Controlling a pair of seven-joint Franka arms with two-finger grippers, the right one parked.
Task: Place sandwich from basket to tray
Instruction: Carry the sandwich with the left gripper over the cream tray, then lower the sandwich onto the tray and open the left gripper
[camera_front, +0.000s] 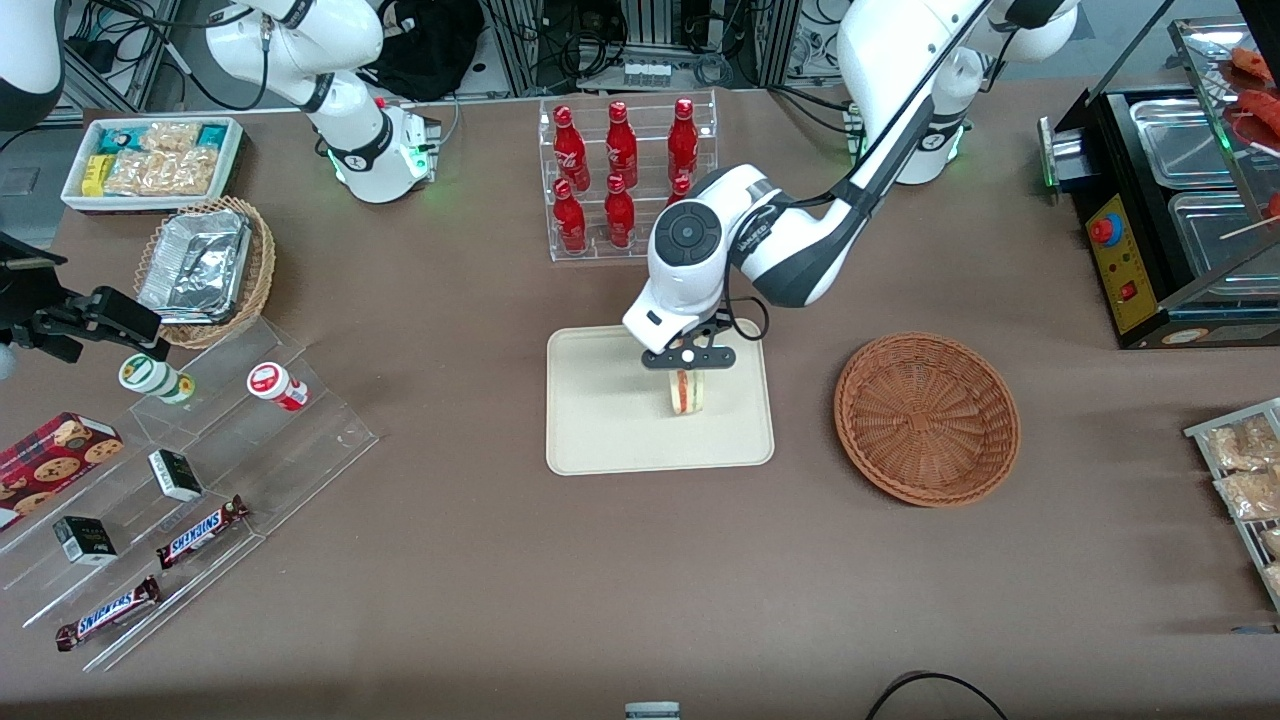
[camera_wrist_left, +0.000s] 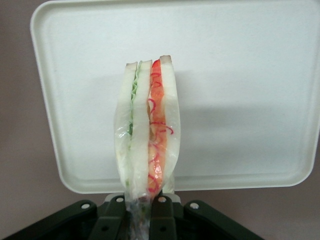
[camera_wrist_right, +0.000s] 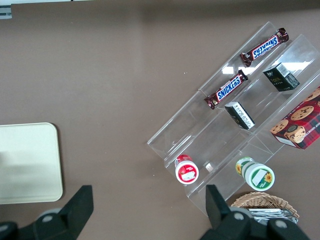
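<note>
Hand (camera_front: 688, 368) of the working arm is hanging over the tray (camera_front: 590, 440), its fingers (camera_wrist_left: 161, 216) pinching the sandwich (camera_front: 686, 392) by one narrow end. The wrist view is showing the wedge (camera_wrist_left: 147, 135) projecting away from the fingers, cut edge facing the camera, with the tray (camera_wrist_left: 240, 75) spread beneath it. Whether the sandwich is already touching the tray surface cannot be told; it is sitting close above it or resting on it, upright on edge.

Going across the front view: the tray is lying near the middle of the table (camera_front: 480, 580), the hand and sandwich are positioned over the part of the tray nearest the basket, and the basket (camera_front: 927, 417) is standing apart from the tray, toward the working arm's end, with nothing showing inside it.

Handling judgement: the sandwich is appearing light and soft. A thin clear film is seeming to wrap it, which is likely making the surface somewhat slippery. The bread slices are likely compressing under pressure, so a firm squeeze is risking crushing them or pushing out the red-orange and green filling. The grip across the two flat bread faces, as now applied, is looking appropriate, since it is keeping the layers together. On release, a wedge standing on edge is liable to tip onto a flat face.
</note>
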